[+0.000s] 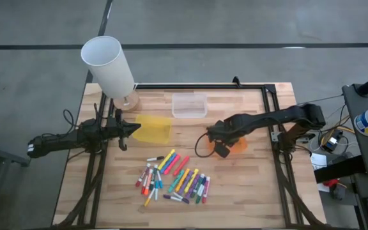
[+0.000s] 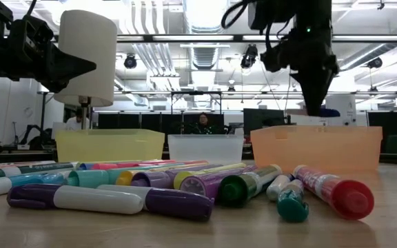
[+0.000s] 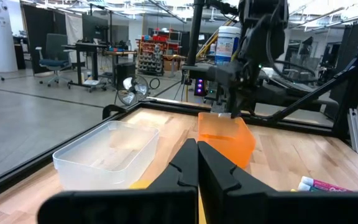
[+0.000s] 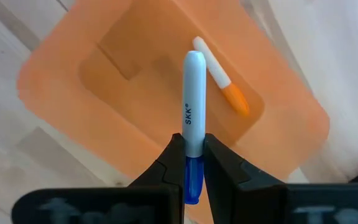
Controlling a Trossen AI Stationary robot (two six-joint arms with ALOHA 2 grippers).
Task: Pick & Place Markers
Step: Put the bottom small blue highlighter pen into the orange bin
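Hovering over orange tray point(image 4: 135, 93) near bench's right edge, right gripper point(image 4: 192, 163) pinches blue marker point(image 4: 192, 124); left gripper point(image 3: 197, 163) closed, empty.

A grey floor point(image 1: 248, 22) crossed by dark lines is seen around the wooden worktop point(image 1: 248, 185). Beyond it, an open workshop is shown: ceiling strip lights point(image 2: 198, 38), an office chair point(image 3: 55, 53), desks point(image 3: 95, 53), and a seated person point(image 2: 202, 122).

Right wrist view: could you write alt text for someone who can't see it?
The right gripper holds a blue-and-white marker over an orange tray. One orange-and-white marker already lies in that tray, which sits on a wooden table.
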